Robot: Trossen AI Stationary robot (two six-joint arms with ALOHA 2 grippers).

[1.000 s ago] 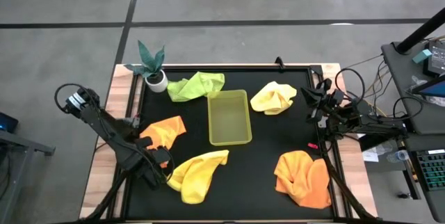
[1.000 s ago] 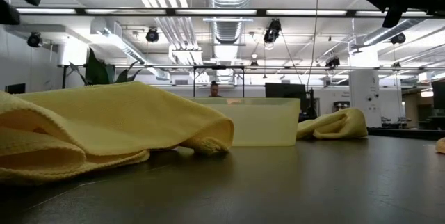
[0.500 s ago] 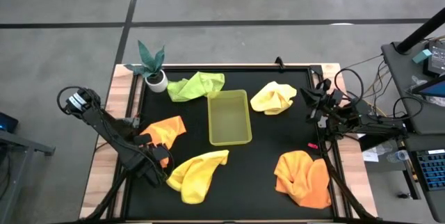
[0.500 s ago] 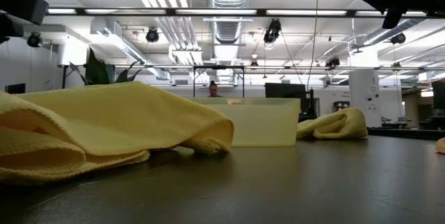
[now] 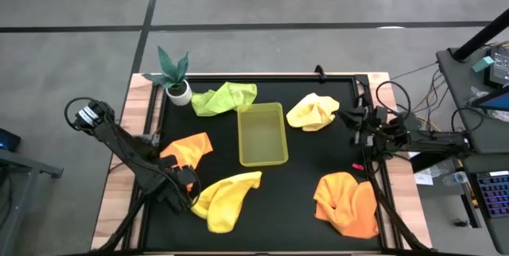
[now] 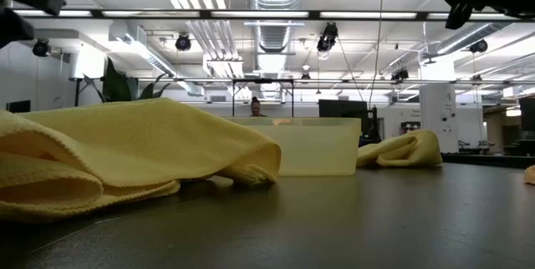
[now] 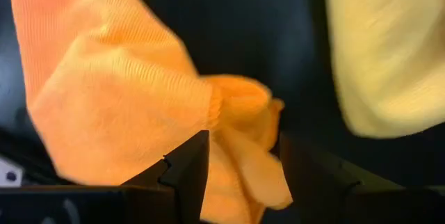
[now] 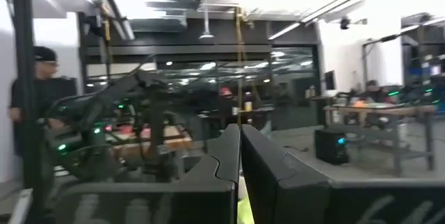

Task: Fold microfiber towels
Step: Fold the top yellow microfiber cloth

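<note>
1. Left tool [image 5: 181, 178] sits low at the near-left part of the black bench [image 5: 318, 153]. Its fingers [image 7: 188, 168] are spread apart w/ a bit of orange cloth between them, but they aren't squeezing it.
2. That orange towel [image 5: 189, 149] lies right at the left tool, bunched up, mostly on the tool's far side.
3. A yellow towel [image 5: 225, 199] lies crumpled just beside the left tool, on its right. In the low view it fills the front [image 6: 125, 152].
4. Right tool [image 5: 355, 117] hangs at the right edge of the bench. Its fingers [image 8: 233, 161] are pressed together, nothing in them.
5. A 2nd yellow towel [image 5: 312, 112] is near the right tool, just to its left, not touching.
6. A 2nd orange towel [image 5: 346, 201] lies in a heap nearer the front than the right tool, well apart from it.
7. A green towel [image 5: 225, 98] is at the back, beside a small potted plant [image 5: 175, 75].
8. A yellow-green tray [image 5: 262, 133] sits mid-bench, between the 2 tools.
9. None of the towels is folded yet.
</note>
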